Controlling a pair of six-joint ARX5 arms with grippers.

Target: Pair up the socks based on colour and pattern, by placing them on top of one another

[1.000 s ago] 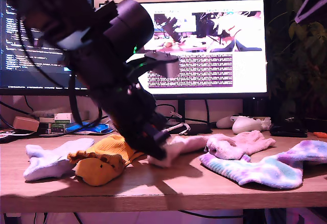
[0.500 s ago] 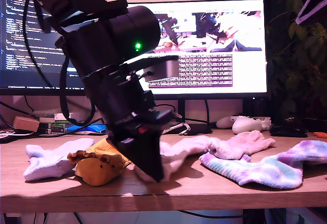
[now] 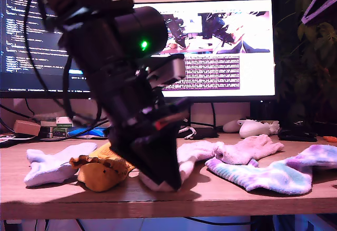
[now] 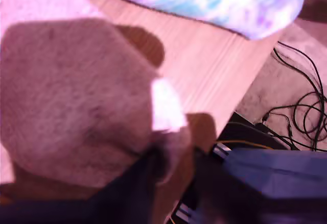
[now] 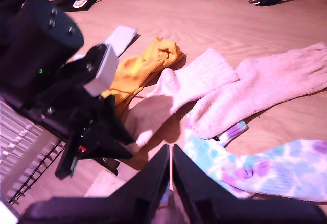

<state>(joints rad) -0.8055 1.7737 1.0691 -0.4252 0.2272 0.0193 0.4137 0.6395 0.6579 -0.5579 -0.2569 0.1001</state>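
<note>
My first gripper [image 3: 164, 181] is low near the table's front edge, shut on the toe end of a pale lavender-white sock [image 3: 192, 154] that stretches back toward the fluffy pink sock [image 3: 247, 148]. The first wrist view shows that sock [image 4: 76, 96] filling the frame, with a fold pinched at the first gripper [image 4: 171, 157]. A mustard-orange sock [image 3: 105, 170] and another pale sock [image 3: 52, 165] lie to the exterior view's left of the arm. The tie-dye sock [image 3: 274, 174] lies at that view's right. My second gripper [image 5: 170, 180] hangs high over the socks, shut on nothing.
Two monitors [image 3: 221, 47] stand at the back of the wooden table [image 3: 221, 197]. A white game controller [image 3: 255, 128], cables and small boxes [image 3: 58, 126] lie under them. A plant [image 3: 310, 57] fills the exterior view's right. The held sock is close to the table's front edge.
My first gripper has pulled the pale sock's toe end toward the table's front edge, stretching the sock out. The other socks have not moved.
</note>
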